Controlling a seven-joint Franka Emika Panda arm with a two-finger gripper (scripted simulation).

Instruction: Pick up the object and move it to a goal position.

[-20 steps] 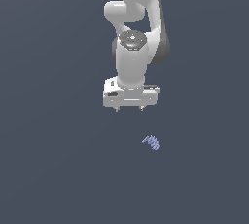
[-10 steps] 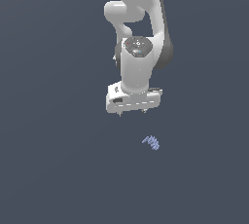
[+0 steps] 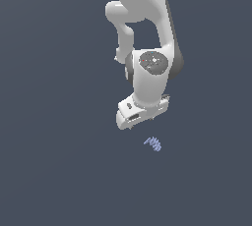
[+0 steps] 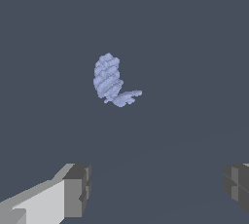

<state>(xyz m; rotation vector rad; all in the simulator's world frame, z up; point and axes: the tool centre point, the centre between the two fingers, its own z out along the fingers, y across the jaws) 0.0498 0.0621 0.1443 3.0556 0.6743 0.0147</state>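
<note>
Exterior view: the white gripper (image 3: 132,126), its fingers spread wide with nothing between them, hovers near the tiny lavender-blue object (image 3: 153,143), which lies at its six o'clock; the approach step seems underway, so centring and descending come next.

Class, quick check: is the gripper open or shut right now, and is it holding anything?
Gripper: open and empty; the small ridged piece lies apart from it, not between the fingers.
</note>
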